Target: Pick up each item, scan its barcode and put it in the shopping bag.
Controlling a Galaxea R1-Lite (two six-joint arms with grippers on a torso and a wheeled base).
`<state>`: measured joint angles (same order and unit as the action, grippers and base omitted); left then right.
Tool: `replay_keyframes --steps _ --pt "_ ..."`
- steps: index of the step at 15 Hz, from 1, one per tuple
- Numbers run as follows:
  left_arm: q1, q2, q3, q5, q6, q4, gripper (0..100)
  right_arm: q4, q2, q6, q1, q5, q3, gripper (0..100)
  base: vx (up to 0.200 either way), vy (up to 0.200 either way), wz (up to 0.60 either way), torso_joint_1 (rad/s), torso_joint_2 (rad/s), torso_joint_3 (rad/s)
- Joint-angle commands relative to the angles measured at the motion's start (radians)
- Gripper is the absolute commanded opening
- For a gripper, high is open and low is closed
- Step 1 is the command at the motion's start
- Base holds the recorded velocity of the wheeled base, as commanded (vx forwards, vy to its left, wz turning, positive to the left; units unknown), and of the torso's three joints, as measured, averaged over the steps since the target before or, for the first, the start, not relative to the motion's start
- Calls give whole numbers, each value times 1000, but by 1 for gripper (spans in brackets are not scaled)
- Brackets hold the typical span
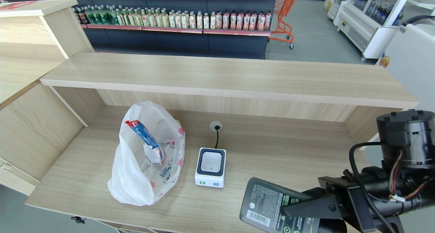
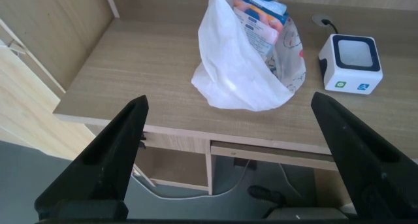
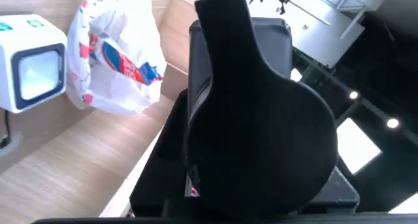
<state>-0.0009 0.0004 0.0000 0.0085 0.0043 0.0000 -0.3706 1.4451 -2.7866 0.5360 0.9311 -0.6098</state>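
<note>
My right gripper [image 1: 290,211] is shut on a dark flat package [image 1: 265,200], held above the counter's front right, to the right of the scanner; its white barcode label faces up. The same package [image 3: 274,61] fills the middle of the right wrist view. The white scanner [image 1: 210,166] with a dark-framed window sits mid-counter, its cable running back to a hole. Left of it stands the white plastic shopping bag [image 1: 146,158], mouth open, with a red-and-blue packet [image 1: 144,138] inside. My left gripper [image 2: 228,165] is open and hangs in front of the counter's front edge, before the bag [image 2: 241,74].
The wooden counter [image 1: 272,148] has a raised ledge behind and side walls left and right. A drawer front [image 2: 261,155] shows below the counter edge. Shelves of bottles [image 1: 176,19] and an orange cart [image 1: 283,15] stand far behind.
</note>
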Motion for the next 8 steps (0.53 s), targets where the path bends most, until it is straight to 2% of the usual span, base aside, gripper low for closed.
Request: replay_keyframes --steps 1,4,8 --pt "-1 0 0 1 0 0 100 -77 87 33 44 0 1 0 0 0 0 0 0 0" --pt "1 0 0 1 0 0 100 -165 161 71 65 0 1 0 0 0 0 0 0 0" --pt "-1 0 0 1 0 0 100 -172 210 82 64 0 -1 0 0 0 0 0 0 0"
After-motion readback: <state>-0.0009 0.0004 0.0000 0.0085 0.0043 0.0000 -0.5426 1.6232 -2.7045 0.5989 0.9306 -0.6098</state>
